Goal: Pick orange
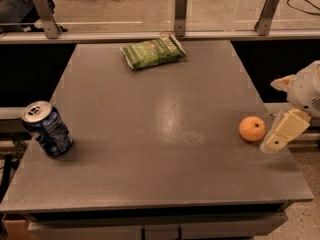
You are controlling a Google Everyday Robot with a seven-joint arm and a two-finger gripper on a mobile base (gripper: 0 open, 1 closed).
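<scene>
Camera view, end effector (pixel 281 133) just beside orange (pixel 252 128), arm (pixel 307 90) cut off at frame edge, grip state unclear

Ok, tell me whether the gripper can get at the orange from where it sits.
Probably yes. The gripper hangs at the right edge of the table, just right of the orange, with nothing between them. The blue can and green chip bag lie far off.
</scene>
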